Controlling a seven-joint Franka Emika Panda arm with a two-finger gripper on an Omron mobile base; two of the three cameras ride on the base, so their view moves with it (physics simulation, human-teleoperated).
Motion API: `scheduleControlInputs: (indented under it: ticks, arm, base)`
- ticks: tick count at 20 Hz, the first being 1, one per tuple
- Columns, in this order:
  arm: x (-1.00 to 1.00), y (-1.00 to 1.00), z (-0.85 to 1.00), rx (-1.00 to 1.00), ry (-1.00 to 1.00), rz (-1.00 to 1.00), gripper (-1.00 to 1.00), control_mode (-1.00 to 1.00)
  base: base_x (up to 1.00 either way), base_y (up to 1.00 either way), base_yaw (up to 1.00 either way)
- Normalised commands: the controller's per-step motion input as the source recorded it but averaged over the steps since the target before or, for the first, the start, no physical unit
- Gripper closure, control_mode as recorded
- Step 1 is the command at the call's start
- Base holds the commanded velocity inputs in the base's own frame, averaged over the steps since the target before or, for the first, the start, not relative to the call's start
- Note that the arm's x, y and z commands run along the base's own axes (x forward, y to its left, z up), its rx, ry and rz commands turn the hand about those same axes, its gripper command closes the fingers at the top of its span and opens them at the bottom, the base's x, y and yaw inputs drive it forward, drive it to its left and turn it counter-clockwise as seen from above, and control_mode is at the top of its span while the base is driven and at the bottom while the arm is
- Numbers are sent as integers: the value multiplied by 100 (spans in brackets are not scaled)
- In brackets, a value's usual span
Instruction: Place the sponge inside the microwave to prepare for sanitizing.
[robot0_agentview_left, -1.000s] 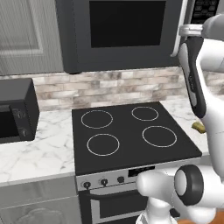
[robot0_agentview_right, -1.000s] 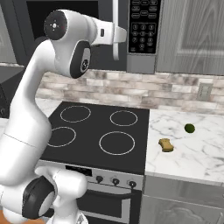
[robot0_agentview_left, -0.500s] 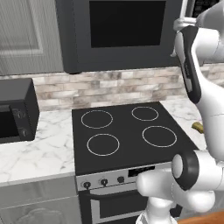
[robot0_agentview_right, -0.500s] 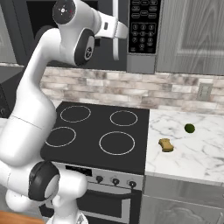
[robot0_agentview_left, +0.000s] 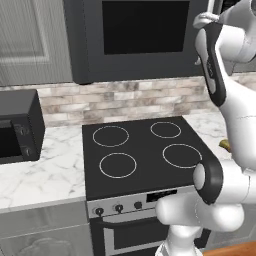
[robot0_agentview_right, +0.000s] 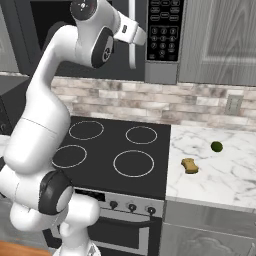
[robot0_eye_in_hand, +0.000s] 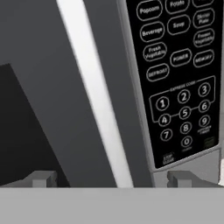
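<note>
The microwave (robot0_agentview_left: 145, 30) hangs above the stove with its door closed. In the hand view its silver bar handle (robot0_eye_in_hand: 94, 92) runs between my two fingertips, and the keypad (robot0_eye_in_hand: 179, 74) lies to its right. My gripper (robot0_eye_in_hand: 113, 179) is open, close in front of the handle and holding nothing. From the right base view the gripper (robot0_agentview_right: 141, 36) sits high up against the microwave (robot0_agentview_right: 162, 30), beside the keypad. The yellow-tan sponge (robot0_agentview_right: 189, 165) lies on the marble counter right of the stove. A sliver of the sponge (robot0_agentview_left: 225, 145) peeks out behind my arm.
A small green ball (robot0_agentview_right: 216, 146) rests on the counter behind the sponge. The black four-burner stove (robot0_agentview_left: 140, 150) is directly below the microwave. A black boxy appliance (robot0_agentview_left: 17, 132) stands on the left counter. Grey cabinets flank the microwave.
My arm's upper links have swung up and closer to the microwave while the hand stays by the handle. The sponge and the door have not moved.
</note>
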Motion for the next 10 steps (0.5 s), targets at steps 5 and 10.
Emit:
scheduleControlInputs:
  ticks: [5,10]
  arm:
    - [34,0,-2,9,0,1,-100,-100]
    - [35,0,-5,6,0,3,-100,-100]
  base:
    - [0,0,0]
    - [0,0,0]
